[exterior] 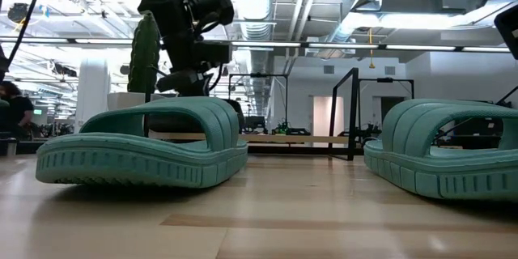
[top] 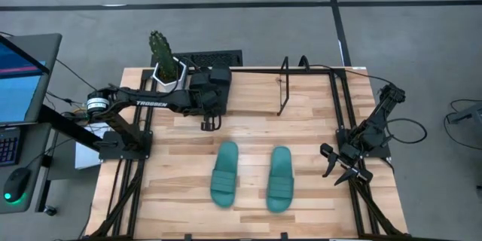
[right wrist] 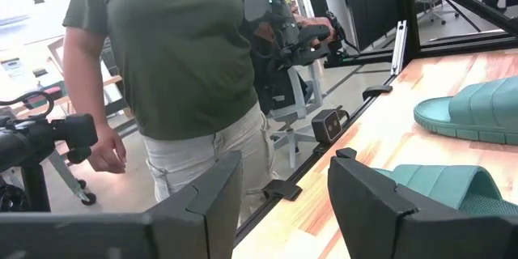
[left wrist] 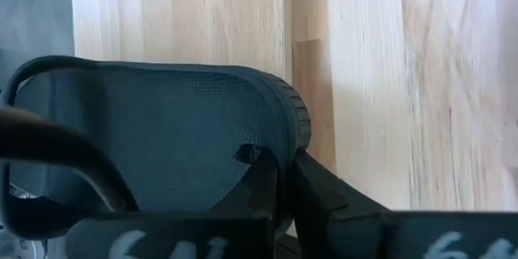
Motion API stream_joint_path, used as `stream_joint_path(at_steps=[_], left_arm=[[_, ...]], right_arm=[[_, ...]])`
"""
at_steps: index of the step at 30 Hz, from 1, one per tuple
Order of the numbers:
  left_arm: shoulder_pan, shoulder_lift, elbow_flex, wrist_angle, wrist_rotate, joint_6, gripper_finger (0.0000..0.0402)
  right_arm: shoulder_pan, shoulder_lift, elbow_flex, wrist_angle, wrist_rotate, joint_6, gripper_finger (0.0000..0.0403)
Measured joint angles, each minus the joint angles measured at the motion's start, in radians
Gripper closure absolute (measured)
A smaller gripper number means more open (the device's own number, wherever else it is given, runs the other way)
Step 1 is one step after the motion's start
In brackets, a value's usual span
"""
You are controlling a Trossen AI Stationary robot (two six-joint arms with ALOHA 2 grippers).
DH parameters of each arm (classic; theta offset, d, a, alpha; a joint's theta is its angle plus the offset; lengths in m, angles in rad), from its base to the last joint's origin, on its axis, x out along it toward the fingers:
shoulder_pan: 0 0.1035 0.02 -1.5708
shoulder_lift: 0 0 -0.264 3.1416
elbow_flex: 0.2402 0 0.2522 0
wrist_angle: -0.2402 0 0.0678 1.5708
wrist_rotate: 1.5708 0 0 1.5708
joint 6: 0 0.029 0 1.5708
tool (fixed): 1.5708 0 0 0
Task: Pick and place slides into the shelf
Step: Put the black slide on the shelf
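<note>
Nearest us, two teal slides point(exterior: 142, 142) wait on the counter point(top: 248, 218), while our left end effector point(top: 209, 123) grips a black slide point(left wrist: 162, 121) (right end effector point(top: 337, 167) released) over the shelf point(top: 285, 83).

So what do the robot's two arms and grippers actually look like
Both arms are dark, almost black, jointed metal. The left arm carries white TROSSEN lettering along its link and a silver ring at one joint. The right arm has a thin black cable looping off it. The right gripper ends in two flat, angular black fingers.
</note>
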Motion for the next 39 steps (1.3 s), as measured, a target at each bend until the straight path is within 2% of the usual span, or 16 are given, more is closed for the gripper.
stream_joint_path(at_steps=[16, 26, 39], left_arm=[[-0.001, 0.0, 0.0, -0.008, 0.029, -0.008, 0.0376], [0.0, 0.0, 0.0, -0.008, 0.1, -0.009, 0.0373], [0.0, 0.0, 0.0, -0.028, 0.1, -0.005, 0.0371]], right_arm=[[0.0, 0.0, 0.0, 0.0, 0.0, 0.0, 0.0234], [0.0, 0.0, 0.0, 0.0, 0.0, 0.0, 0.0234], [0.0, 0.0, 0.0, 0.0, 0.0, 0.0, 0.0234]])
